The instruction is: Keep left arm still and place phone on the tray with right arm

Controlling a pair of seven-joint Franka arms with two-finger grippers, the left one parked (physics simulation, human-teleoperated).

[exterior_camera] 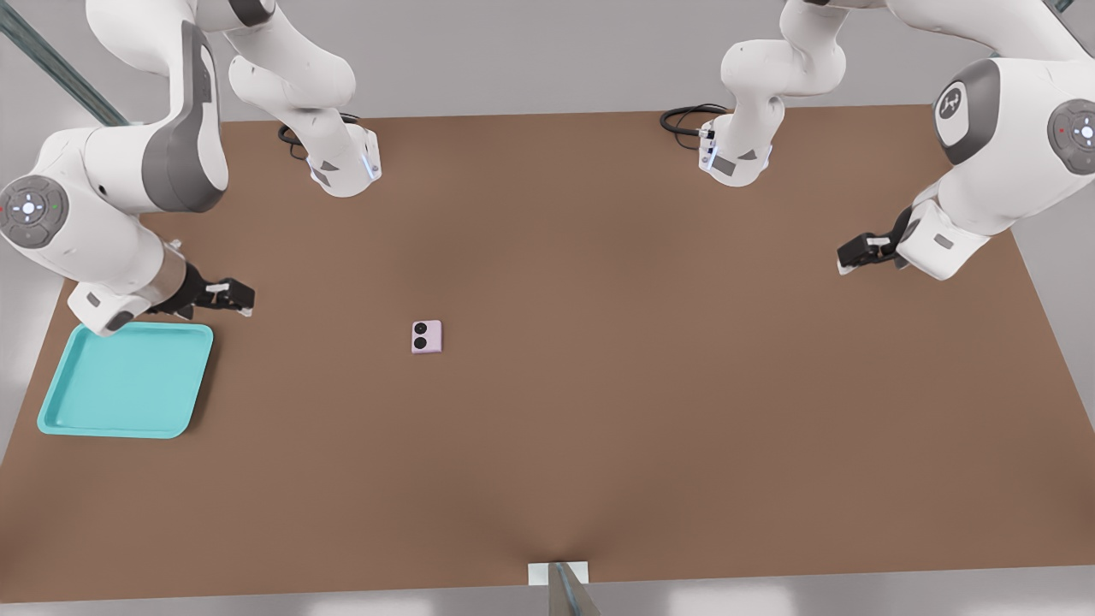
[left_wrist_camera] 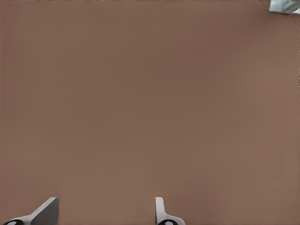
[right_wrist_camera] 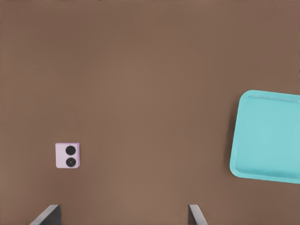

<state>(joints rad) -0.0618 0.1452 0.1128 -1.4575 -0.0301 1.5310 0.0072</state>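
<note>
The pale pink-lilac phone (exterior_camera: 426,336) lies flat on the brown table, left of centre in the front view, its two black lenses facing up. It also shows in the right wrist view as the phone (right_wrist_camera: 68,155). The empty turquoise tray (exterior_camera: 128,381) sits by the table's edge at the front view's left, and it appears again as the tray (right_wrist_camera: 269,140). My gripper (exterior_camera: 235,297) hovers just past the tray's far corner, well to the left of the phone. In the wrist view the gripper (right_wrist_camera: 123,215) is open, fingers wide apart, holding nothing.
Both arm bases (exterior_camera: 346,167) (exterior_camera: 736,158) stand at the table's back edge with black cables beside them. The parked arm's gripper (exterior_camera: 868,252) hangs at the front view's right. A small white block (exterior_camera: 558,571) sits at the near table edge.
</note>
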